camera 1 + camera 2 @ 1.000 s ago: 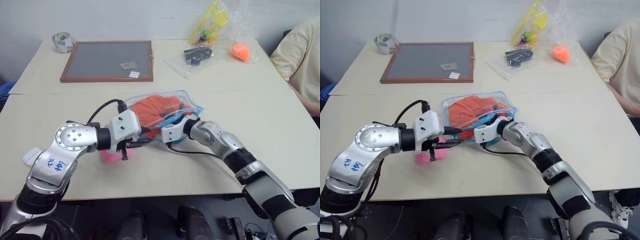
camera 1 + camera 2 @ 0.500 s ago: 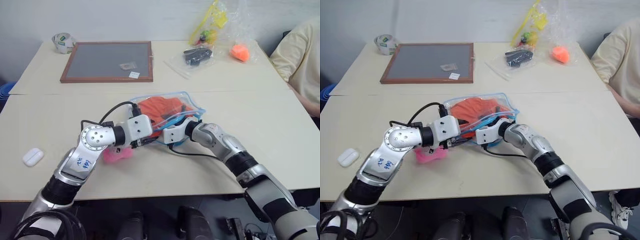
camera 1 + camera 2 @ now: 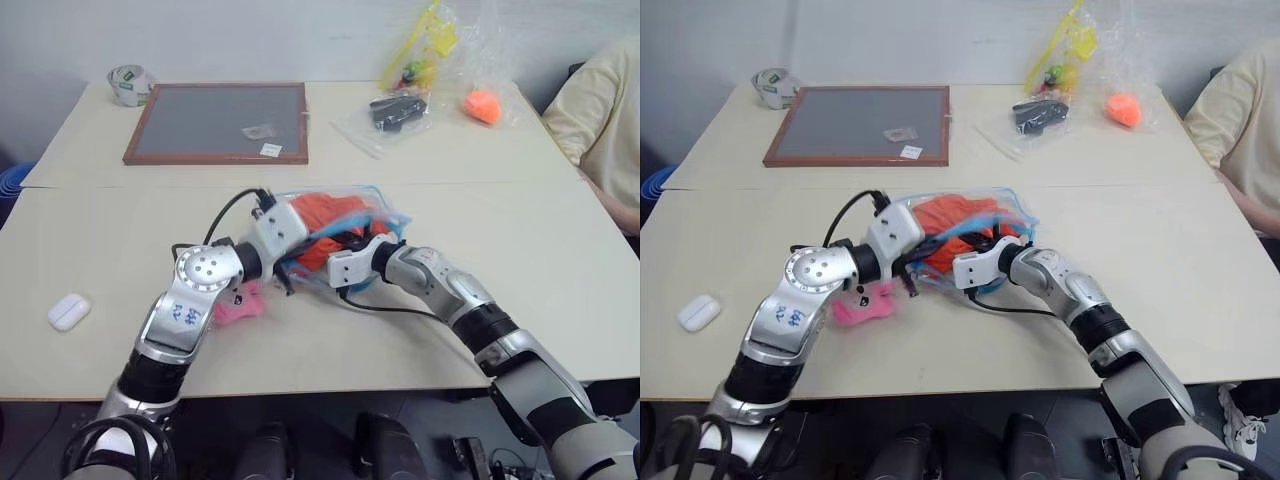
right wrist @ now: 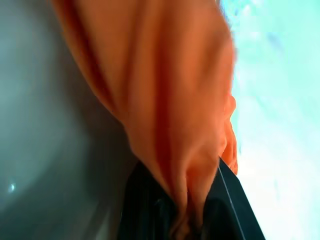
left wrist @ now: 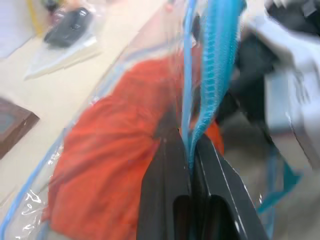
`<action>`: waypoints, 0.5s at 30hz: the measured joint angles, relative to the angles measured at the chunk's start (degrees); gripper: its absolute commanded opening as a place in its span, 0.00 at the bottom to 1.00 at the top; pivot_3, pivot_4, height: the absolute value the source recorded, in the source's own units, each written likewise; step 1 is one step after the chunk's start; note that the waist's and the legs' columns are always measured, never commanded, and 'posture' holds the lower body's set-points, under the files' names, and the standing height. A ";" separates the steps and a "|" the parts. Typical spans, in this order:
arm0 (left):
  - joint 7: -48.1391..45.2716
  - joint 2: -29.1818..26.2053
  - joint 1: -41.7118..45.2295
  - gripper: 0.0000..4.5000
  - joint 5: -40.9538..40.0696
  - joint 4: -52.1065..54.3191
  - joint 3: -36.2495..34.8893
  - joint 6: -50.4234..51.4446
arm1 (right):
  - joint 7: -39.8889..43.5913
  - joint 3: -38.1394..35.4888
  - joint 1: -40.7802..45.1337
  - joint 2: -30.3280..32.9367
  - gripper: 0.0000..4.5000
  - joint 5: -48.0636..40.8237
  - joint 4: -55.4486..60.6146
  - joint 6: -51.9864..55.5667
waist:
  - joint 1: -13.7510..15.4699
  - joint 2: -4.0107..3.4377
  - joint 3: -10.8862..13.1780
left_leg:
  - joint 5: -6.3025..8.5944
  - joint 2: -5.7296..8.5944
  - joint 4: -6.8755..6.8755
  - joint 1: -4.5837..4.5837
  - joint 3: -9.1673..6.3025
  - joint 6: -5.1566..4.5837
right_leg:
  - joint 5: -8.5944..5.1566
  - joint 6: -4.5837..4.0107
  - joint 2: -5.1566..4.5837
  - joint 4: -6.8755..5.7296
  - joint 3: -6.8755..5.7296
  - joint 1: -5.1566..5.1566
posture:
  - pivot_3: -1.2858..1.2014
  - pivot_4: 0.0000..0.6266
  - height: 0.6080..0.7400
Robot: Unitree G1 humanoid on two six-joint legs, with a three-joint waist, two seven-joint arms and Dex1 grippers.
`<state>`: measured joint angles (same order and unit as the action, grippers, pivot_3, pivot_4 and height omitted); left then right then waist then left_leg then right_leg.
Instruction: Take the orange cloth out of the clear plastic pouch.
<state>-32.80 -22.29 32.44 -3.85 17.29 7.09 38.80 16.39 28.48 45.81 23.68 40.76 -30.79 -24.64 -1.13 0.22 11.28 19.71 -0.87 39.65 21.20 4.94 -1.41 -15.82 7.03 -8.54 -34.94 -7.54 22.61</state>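
Observation:
The clear plastic pouch (image 3: 378, 204) lies mid-table, its blue-edged mouth lifted toward me. The orange cloth (image 3: 325, 216) sits bunched inside it. My left gripper (image 3: 300, 254) has come in from the left and is shut on the pouch's blue zipper edge (image 5: 215, 75), pinched between its black fingers (image 5: 167, 180). From the right, my right gripper (image 3: 338, 246) reaches into the mouth. In the right wrist view it (image 4: 187, 205) is shut on a fold of the orange cloth (image 4: 160, 90). A pink plush toy (image 3: 238, 304) lies on the table under my left forearm.
A framed grey board (image 3: 215, 120) and a tape roll (image 3: 128, 83) lie at the back left. Clear bags (image 3: 420, 70) and an orange ball (image 3: 481, 103) sit back right. A small white case (image 3: 68, 311) rests front left. A person's sleeve (image 3: 600, 110) shows at the right edge.
My left gripper moved forward and right to the pouch's mouth, then closed on the blue edge. The right gripper kept still with the cloth in it.

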 measured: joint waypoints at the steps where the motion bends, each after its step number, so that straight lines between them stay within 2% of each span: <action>1: 0.95 0.64 0.53 0.00 -0.42 -0.03 -0.60 1.33 | 0.56 -0.01 -0.37 0.35 0.00 -0.15 0.83 -0.11 | -0.01 0.00 0.00 | 0.00 0.00 -0.01 0.00 -0.01 0.00 | 0.00 0.00 0.00 0.01 -0.01 0.00 | 0.52 0.24 1.00; 5: 5.25 4.03 3.03 0.00 -1.09 -1.98 -2.63 4.54 | 5.33 -0.88 -3.48 3.03 0.00 -1.66 7.62 0.29 | 0.49 0.00 0.00 | 0.00 0.01 -0.01 0.03 -0.03 0.00 | 0.00 0.00 0.01 0.05 -0.04 0.00 | 0.52 0.24 1.00; 9: 6.38 3.51 3.33 0.00 -0.45 -4.21 -2.19 4.00 | 11.56 -1.98 -7.06 4.26 0.00 -4.74 14.53 2.94 | 0.57 -0.02 0.02 | 0.00 -0.01 -0.01 0.03 -0.01 0.00 | 0.00 0.00 0.03 0.05 -0.02 0.02 | 0.52 0.24 1.00; 13: 6.10 1.15 2.87 0.00 1.09 -4.78 0.75 0.77 | 22.53 -4.55 -10.24 5.62 0.00 -14.63 24.49 9.24 | 0.87 -0.02 0.02 | 0.00 -0.01 -0.01 0.03 -0.01 0.01 | 0.00 0.00 0.03 0.06 -0.01 0.03 | 0.52 0.24 1.00; 15: 5.81 0.77 2.72 0.00 1.82 -4.88 1.99 -0.62 | 27.39 -6.78 -11.99 5.62 0.00 -20.28 30.80 16.11 | 0.99 -0.03 0.02 | 0.01 -0.01 -0.01 0.05 -0.01 0.00 | 0.00 0.00 0.03 0.05 -0.02 0.04 | 0.52 0.24 1.00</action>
<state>-26.98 -21.52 35.16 -2.03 12.41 9.08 38.19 43.78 21.70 33.82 29.30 20.49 0.01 -8.54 -0.15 0.19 11.31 19.72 -0.88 39.64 21.25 4.93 -1.41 -15.82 7.04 -8.51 -34.89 -7.56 22.64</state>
